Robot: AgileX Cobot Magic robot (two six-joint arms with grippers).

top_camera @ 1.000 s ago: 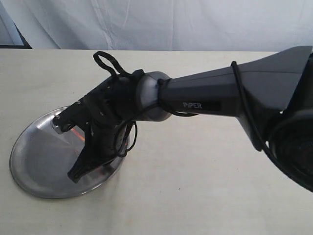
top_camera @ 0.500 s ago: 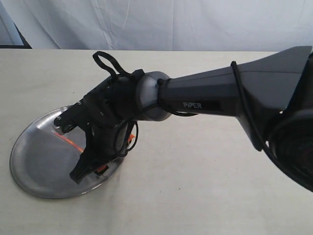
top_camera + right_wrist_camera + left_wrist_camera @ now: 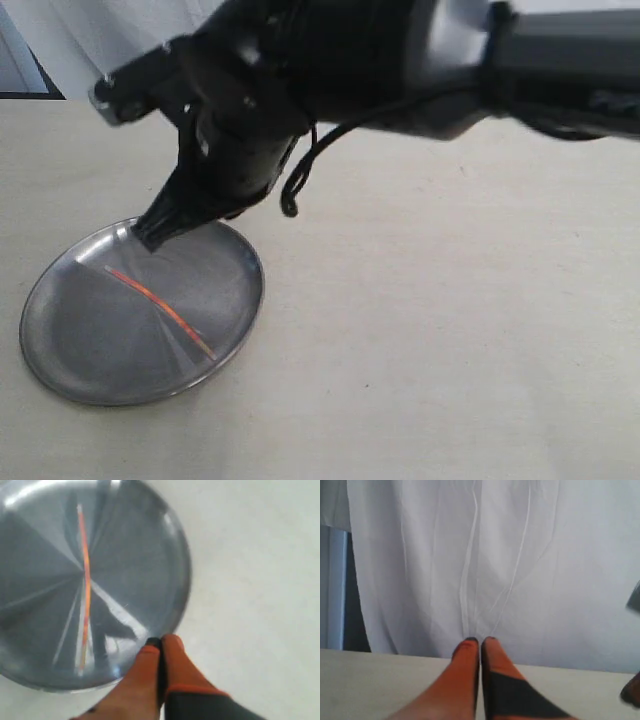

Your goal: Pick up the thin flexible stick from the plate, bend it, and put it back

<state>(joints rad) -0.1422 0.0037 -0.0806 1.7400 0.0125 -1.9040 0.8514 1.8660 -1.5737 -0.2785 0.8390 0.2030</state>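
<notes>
**Stick down in the plate, right tool up and empty**

The thin red-orange flexible stick (image 3: 160,305) lies loose across the round shiny stainless-steel plate (image 3: 80,340), running from the far side to the near rim with its pale end nearest us. It shows a faint curve. Nothing is touching it.

The right tool (image 3: 148,238) hangs above the plate's far edge, with its orange fingers pressed together and nothing between them. Its own camera confirms it, with the tips closed over the rim and the stick (image 3: 86,585) well apart from them inside the dish. The left tool (image 3: 480,640) is also closed and empty, pointed at the white curtain (image 3: 520,555) and away from the action.

My read is that this is the put-back stage, with the stick already returned. The next move looks like a clean retreat of the right arm over the pale beige desk (image 3: 430,330) without clipping the rim.

A second ago that tool was low in the dish, covering most of the stick. Now the arm has swung up high and the whole stick is in view.
</notes>
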